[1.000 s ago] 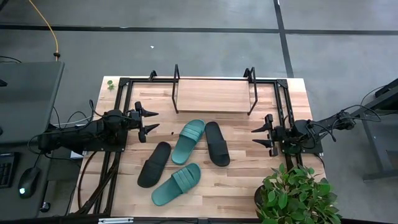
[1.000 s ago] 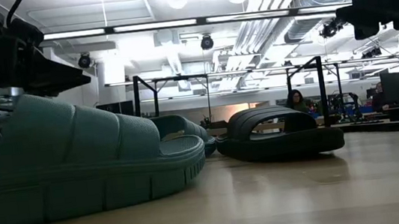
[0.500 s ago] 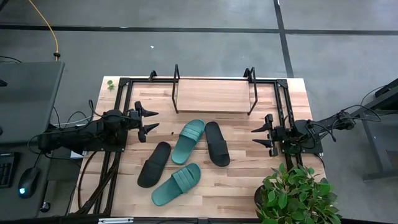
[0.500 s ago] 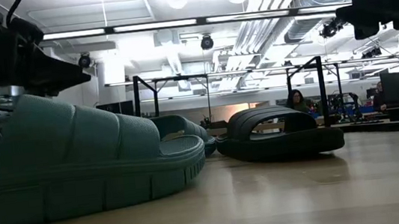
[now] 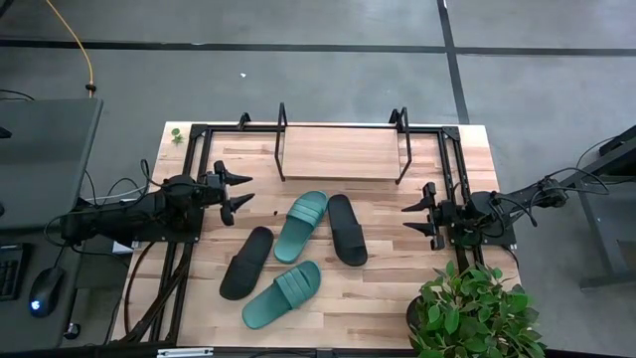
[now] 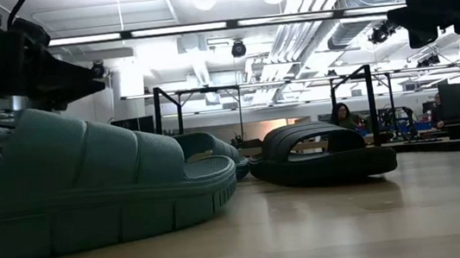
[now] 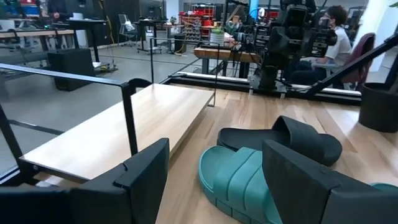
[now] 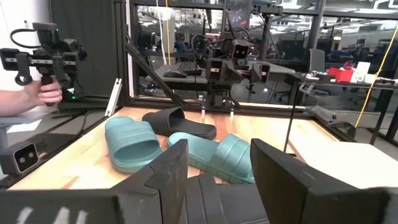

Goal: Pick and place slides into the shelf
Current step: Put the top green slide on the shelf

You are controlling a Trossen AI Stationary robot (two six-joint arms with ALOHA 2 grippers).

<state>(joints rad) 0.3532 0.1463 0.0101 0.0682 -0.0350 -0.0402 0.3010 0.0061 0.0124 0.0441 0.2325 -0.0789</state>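
I count two teal-green slides (image 5: 300, 226) (image 5: 282, 295), two black slides (image 5: 347, 230) (image 5: 246, 263), one empty shelf (image 5: 341, 152), one potted plant (image 5: 474, 313), and my two arms' grippers (image 5: 238, 193) (image 5: 418, 218).

Shelf (image 5: 341, 152): light wooden board in a thin black frame, standing empty at the table's far edge.
Teal slides: one (image 5: 301, 226) lying just before the shelf, touching a black slide (image 5: 347, 229); the other (image 5: 282, 294) lying nearest the front.
Second black slide (image 5: 246, 262): lying angled, left of the teal ones.
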